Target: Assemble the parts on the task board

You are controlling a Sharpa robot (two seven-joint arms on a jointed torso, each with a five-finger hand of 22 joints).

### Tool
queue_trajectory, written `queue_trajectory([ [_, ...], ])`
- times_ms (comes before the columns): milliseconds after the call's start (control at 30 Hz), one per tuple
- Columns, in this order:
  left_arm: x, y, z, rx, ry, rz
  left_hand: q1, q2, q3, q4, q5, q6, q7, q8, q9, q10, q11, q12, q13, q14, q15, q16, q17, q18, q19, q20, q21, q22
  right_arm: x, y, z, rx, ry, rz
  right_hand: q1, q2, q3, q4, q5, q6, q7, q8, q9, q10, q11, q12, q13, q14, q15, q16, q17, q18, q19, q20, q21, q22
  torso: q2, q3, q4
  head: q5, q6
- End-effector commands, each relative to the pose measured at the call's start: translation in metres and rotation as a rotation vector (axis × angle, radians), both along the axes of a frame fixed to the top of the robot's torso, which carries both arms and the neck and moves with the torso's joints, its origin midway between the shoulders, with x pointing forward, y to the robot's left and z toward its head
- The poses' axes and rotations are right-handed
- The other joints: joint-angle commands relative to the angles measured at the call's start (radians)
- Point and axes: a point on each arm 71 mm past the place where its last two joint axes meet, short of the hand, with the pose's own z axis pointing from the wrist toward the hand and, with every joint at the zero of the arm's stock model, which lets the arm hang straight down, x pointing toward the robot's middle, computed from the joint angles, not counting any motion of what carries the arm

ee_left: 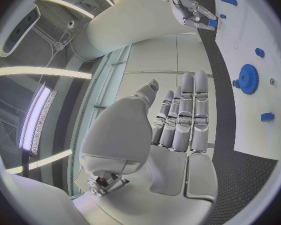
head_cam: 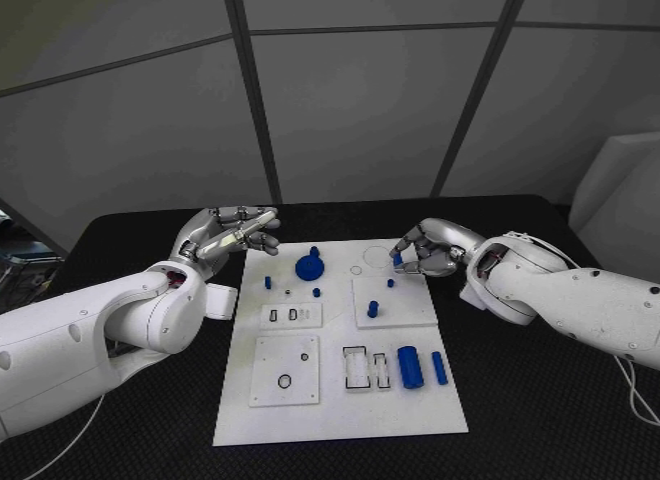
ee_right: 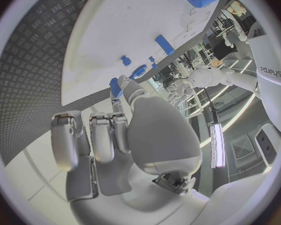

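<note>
Coming in from my near side, I have bare white board (head_cam: 345, 415) to pass over. Farther in, the blue cylinder (head_cam: 410, 366), upright pegs (head_cam: 372, 311) and gear (head_cam: 310, 266) block a low sweep; black table (head_cam: 532, 400) flanks both sides.

Matt white task board (head_cam: 345, 400), ribbed black table (head_cam: 561, 420).

Small blue part (head_cam: 397, 258) in right hand (head_cam: 424, 250): mostly hidden by fingers, shape unclear. Task board (ee_left: 253, 30) near edge cut off in left wrist view.
</note>
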Motion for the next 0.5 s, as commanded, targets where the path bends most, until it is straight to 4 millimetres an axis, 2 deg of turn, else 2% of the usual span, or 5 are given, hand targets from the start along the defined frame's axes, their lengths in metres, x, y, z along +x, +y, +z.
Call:
queue_trajectory([
  [33,0.000,0.000,0.002,-0.004,-0.005,-0.007,0.005,0.006,0.002,-0.005,-0.003,-0.007,0.000,-0.005,0.001,-0.002,0.001,-0.005,0.001,-0.002,0.004,-0.005,0.001,-0.004,-0.006,0.000,0.003,0.001,-0.007,0.019,0.013,0.037,-0.052,-0.003,-0.002,0.010,0.006,0.000,-0.003,0.006,-0.001,0.003,0.002,0.068,-0.008,-0.003,0.221,0.104,-0.007,0.005,0.263,-0.014,0.099,-0.004,0.005,0.258,-0.009,-0.0041,-0.0018,0.005,0.001],
  [233,0.000,-0.001,0.002,-0.005,-0.004,-0.009,0.005,0.006,0.003,-0.008,-0.004,-0.007,0.000,-0.005,0.001,-0.001,0.001,-0.005,0.001,-0.002,0.004,-0.008,0.003,-0.005,-0.007,0.000,0.004,0.002,-0.018,0.060,0.021,0.056,-0.061,0.064,-0.003,0.010,0.007,0.000,-0.005,0.005,0.000,0.002,0.002,0.068,-0.008,-0.003,0.221,0.104,-0.007,0.005,0.263,-0.014,0.098,-0.004,0.004,0.258,-0.019,-0.0087,0.0019,0.023,-0.006],
  [333,0.001,-0.002,0.001,-0.005,-0.005,-0.010,0.005,0.006,0.003,-0.008,-0.004,-0.007,0.000,-0.005,0.001,-0.001,0.001,-0.005,0.001,-0.002,0.004,-0.008,0.003,-0.005,-0.007,0.000,0.004,0.002,-0.020,0.082,0.022,0.067,-0.056,0.101,-0.006,0.010,0.008,0.001,-0.008,0.004,0.000,0.002,0.002,0.068,-0.007,-0.004,0.221,0.104,-0.007,0.005,0.263,-0.014,0.098,-0.004,0.004,0.257,-0.023,-0.0116,0.0060,0.037,-0.014],
  [433,0.003,-0.003,0.001,-0.006,-0.005,-0.010,0.004,0.006,0.003,-0.007,-0.004,-0.007,0.000,-0.005,0.001,-0.001,0.001,-0.005,0.001,-0.001,0.004,-0.008,0.004,-0.005,-0.007,0.000,0.005,0.003,-0.021,0.101,0.021,0.078,-0.050,0.127,-0.008,0.010,0.008,0.002,-0.009,0.004,0.000,0.001,0.002,0.068,-0.007,-0.004,0.221,0.104,-0.007,0.005,0.263,-0.013,0.097,-0.004,0.004,0.256,-0.025,-0.0132,0.0065,0.047,-0.020],
  [500,0.004,-0.002,0.001,-0.005,-0.006,-0.007,0.004,0.006,0.003,-0.007,-0.004,-0.007,0.000,-0.005,0.001,-0.001,0.001,-0.005,0.001,-0.001,0.004,-0.008,0.004,-0.005,-0.007,0.000,0.005,0.003,-0.021,0.113,0.019,0.080,-0.045,0.141,-0.008,0.010,0.008,0.002,-0.009,0.004,0.000,0.001,0.002,0.068,-0.007,-0.004,0.221,0.104,-0.007,0.005,0.263,-0.013,0.098,-0.004,0.004,0.257,-0.027,-0.0136,0.0064,0.064,-0.029],
])
